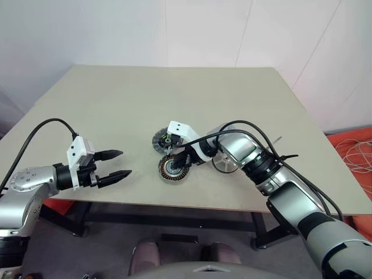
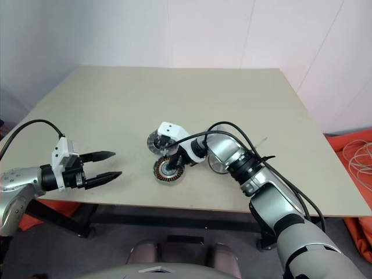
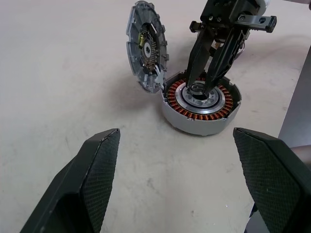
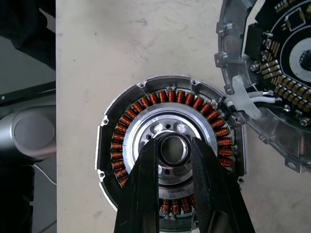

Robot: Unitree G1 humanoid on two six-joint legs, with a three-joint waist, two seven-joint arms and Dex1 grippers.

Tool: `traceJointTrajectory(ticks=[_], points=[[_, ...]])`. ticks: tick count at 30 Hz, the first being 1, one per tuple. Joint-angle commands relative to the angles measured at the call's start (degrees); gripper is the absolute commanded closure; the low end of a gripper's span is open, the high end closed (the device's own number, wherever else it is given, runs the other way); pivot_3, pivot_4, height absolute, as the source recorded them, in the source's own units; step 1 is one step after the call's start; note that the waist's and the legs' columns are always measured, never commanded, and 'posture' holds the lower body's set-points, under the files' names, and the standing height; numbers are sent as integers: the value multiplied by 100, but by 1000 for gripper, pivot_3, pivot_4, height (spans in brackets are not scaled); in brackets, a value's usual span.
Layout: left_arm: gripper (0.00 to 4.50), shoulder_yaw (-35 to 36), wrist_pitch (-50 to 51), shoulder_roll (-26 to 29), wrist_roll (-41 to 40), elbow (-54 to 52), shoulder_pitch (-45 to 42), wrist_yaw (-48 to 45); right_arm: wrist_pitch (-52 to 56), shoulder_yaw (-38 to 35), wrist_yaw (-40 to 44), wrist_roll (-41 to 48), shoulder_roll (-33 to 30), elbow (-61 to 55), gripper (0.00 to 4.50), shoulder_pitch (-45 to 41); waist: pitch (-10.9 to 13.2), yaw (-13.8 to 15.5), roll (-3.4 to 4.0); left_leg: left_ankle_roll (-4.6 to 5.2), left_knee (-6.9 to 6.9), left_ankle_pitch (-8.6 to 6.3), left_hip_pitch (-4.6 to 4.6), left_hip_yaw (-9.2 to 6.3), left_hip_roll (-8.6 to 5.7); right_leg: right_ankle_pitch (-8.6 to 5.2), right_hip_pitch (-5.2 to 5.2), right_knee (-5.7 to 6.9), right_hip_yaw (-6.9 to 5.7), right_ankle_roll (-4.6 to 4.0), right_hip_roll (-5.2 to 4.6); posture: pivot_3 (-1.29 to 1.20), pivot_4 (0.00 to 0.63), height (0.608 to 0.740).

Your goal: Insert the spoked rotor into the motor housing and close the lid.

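No legible markings. One motor housing (image 1: 174,168) at table (image 1: 116,104) front-centre; one lid (image 1: 162,140) at its 11 o'clock; one spoked rotor (image 1: 224,163) at 3 o'clock. Right gripper (image 4: 173,150) pinches a small ring at the housing's centre. Left gripper (image 1: 119,164) spread, empty.

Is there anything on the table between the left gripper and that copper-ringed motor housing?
No, only bare table separates the left gripper from the motor housing, seen in the left wrist view.

Housing (image 4: 170,160): silver-grey shell, copper-orange coil ring, silver centre. Lid (image 3: 146,46): grey rim, dark inner face, copper bits, white wires. Fingers (image 3: 95,182): black, cross-hatched pads. Table (image 1: 116,104): plain beige.
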Motion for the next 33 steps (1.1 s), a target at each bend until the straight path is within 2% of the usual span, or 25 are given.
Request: traceJointTrajectory(ticks=[1, 29, 31, 33], points=[[554, 27, -141, 51, 34, -22, -123, -34, -93, -22, -21, -74, 12, -15, 3884, -25, 0, 0, -1, 0, 0, 0, 0, 0, 0, 1, 0, 0, 0, -1, 0, 0, 0, 740], [554, -73, -284, 8, 99, 127, -203, -61, 141, 2, 58, 17, -21, -239, 3884, 54, -2, 2, -3, -1, -1, 1, 5, 0, 0, 4, 5, 0, 0, -6, 0, 0, 0, 740], [554, -88, -296, -2, 108, 141, -213, -59, 198, -17, 70, 42, -36, -303, 3169, 49, -2, 3, -3, -1, -2, 1, 5, 0, 0, 4, 5, 0, 0, -6, 0, 0, 0, 740], [554, -102, -316, -14, 123, 158, -220, -59, 260, -50, 67, 67, -33, -353, 2657, 46, -2, 2, -3, -1, -2, 1, 5, 0, 0, 4, 5, 0, 0, -6, 0, 0, 0, 740]])
